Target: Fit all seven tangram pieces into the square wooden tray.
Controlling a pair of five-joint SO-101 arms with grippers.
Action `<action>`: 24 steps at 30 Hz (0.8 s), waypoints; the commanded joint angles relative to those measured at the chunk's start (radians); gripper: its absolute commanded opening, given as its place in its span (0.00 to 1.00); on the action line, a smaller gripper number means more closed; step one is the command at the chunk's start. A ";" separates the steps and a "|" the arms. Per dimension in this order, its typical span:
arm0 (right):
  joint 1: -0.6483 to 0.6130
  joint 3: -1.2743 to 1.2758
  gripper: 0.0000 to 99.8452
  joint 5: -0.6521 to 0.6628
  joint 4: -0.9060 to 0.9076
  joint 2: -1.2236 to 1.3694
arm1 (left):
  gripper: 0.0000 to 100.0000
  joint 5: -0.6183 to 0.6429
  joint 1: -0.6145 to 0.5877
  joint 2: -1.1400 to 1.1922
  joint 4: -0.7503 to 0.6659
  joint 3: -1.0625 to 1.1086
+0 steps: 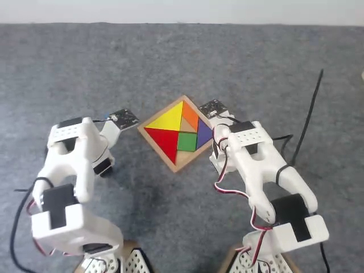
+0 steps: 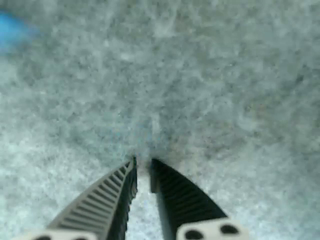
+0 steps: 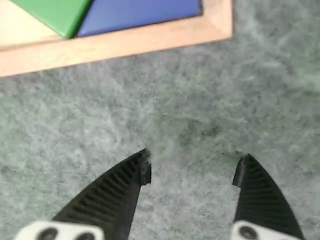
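Observation:
The square wooden tray [image 1: 154, 149] lies as a diamond between the two arms. In it are a yellow triangle [image 1: 168, 118], a red triangle [image 1: 164, 141], an orange piece [image 1: 190, 115], a green square [image 1: 186, 141] and a blue-purple piece [image 1: 203, 133]. A small tan patch [image 1: 187, 126] shows at the middle. My right gripper [image 3: 192, 170] is open and empty, low over the carpet just outside the tray rim [image 3: 125, 42], near the green piece [image 3: 55, 12] and blue piece [image 3: 140, 10]. My left gripper [image 2: 143, 167] is shut, with only a slit between its fingers, tips at the carpet left of the tray.
Grey carpet covers the whole table. A blue blur [image 2: 12, 27] sits at the edge of the left wrist view; I cannot tell what it is. A black cable [image 1: 307, 122] runs along the right side, beyond the right arm [image 1: 256, 165].

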 commanded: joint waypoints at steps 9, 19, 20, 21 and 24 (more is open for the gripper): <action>0.008 -0.005 0.27 0.012 -0.010 -0.050 | 0.11 0.334 -0.002 0.011 -0.009 -0.400; 0.008 -0.005 0.27 0.008 -0.012 -0.048 | 0.22 1.175 0.098 0.496 0.259 -0.989; 0.008 -0.005 0.27 0.006 -0.012 -0.048 | 0.22 1.241 0.098 0.554 0.296 -1.049; 0.008 -0.005 0.27 0.006 -0.012 -0.048 | 0.22 1.292 0.100 0.606 0.342 -1.113; 0.008 -0.005 0.27 0.006 -0.012 -0.048 | 0.22 1.405 0.097 0.718 0.462 -1.308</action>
